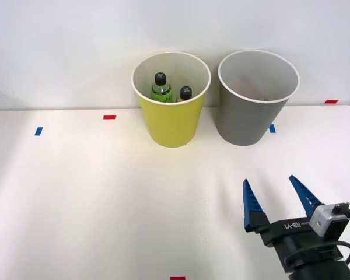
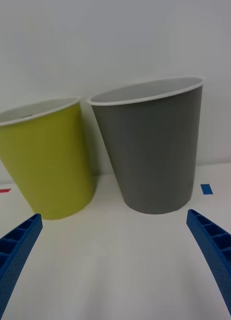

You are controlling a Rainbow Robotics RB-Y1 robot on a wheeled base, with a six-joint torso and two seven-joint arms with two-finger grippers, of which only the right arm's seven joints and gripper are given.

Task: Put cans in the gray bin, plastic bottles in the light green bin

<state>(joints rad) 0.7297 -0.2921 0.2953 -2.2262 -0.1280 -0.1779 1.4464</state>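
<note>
The light green bin (image 1: 171, 125) stands at the back of the white table, with the gray bin (image 1: 249, 116) just to its right. Two plastic bottles with black caps stand inside the light green bin: a bright green one (image 1: 160, 87) and a second one (image 1: 185, 94) of which little more than the cap shows. No cans are in view; the gray bin's inside looks pale. My right gripper (image 1: 275, 195) hovers open and empty over the table's front right, well short of the gray bin. In the right wrist view both bins, light green (image 2: 48, 165) and gray (image 2: 153, 150), stand ahead of the spread blue fingers (image 2: 215, 250).
Small red tape marks (image 1: 109, 117) and blue tape marks (image 1: 38, 131) dot the white table (image 1: 105, 204). A white wall rises right behind the bins. Open table surface stretches across the left and middle.
</note>
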